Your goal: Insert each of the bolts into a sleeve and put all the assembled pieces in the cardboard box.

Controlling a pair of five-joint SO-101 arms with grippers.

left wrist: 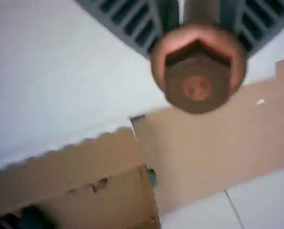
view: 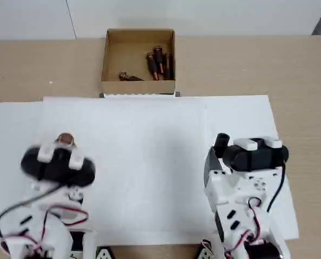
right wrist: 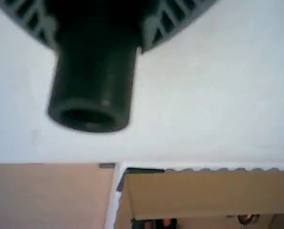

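Two parts are being held above the white sheet (view: 149,151), well apart from each other. The left gripper (left wrist: 180,12) is clamping, only narrowly parted, on a bolt (left wrist: 197,71). The bolt's copper head is facing the wrist camera and hiding the shank, and in the high view only that head is peeking out past the arm's body. The right gripper (right wrist: 99,14) is gripping a black sleeve (right wrist: 91,81); its open mouth is pointing away from the fingers, and its held end is hiding between them. The cardboard box (view: 125,54) is sitting on the table (view: 31,65) at the sheet's far edge, touching or just beside it. Several assembled pieces (view: 159,63) are lying inside, overlapping so their count is hard to make out. A broad stretch of sheet is lying between both grippers and the box.
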